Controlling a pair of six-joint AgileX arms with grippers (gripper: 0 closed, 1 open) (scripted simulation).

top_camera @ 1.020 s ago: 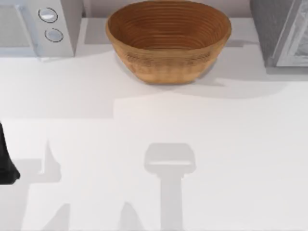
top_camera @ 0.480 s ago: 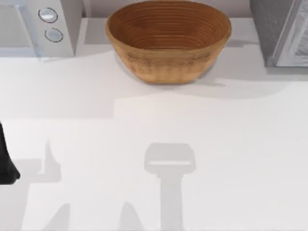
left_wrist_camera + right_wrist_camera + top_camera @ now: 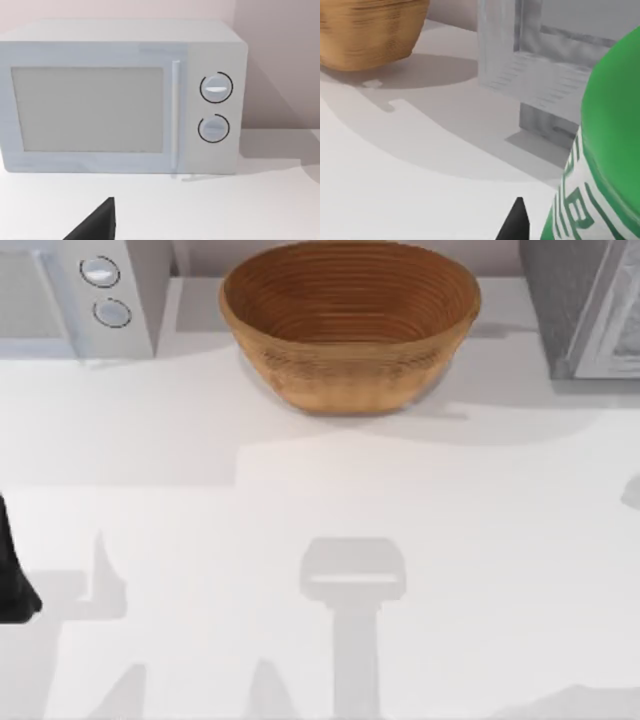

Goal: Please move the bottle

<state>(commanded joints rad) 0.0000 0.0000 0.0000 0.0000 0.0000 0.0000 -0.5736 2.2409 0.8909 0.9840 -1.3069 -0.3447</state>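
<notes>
1. The bottle (image 3: 612,150) sits right up against the right claw (image 3: 516,222) in the right wrist view: green body and a green-white label band, with one dark fingertip (image 3: 516,220) showing just beside the label.
2. Whether that claw is spread, pressed together or pinching the bottle cannot be told; the other finger is out of sight and no contact is visible.
3. The key relation: the bottle lies immediately to one side of the visible fingertip, far closer than anything else. Its long axis looks roughly upright with a slight lean, judging by the slant of the label edge, though cap and base are cut off.
4. Beyond the claw, farther off, stand a grey metal rack (image 3: 540,75) and the basket (image 3: 370,30); both are well apart from the bottle.
5. The right arm is plainly the nearer one. A faint shadow at the right edge of the top view suggests it works off that side of the table (image 3: 450,540).
6. The left arm (image 3: 12,570) is parked at the table's left edge, its claw (image 3: 95,225) facing the microwave (image 3: 120,95); its finger state cannot be told either.
7. My judgement: the grasp is at hand or under way, and the lift is not yet confirmed.
</notes>
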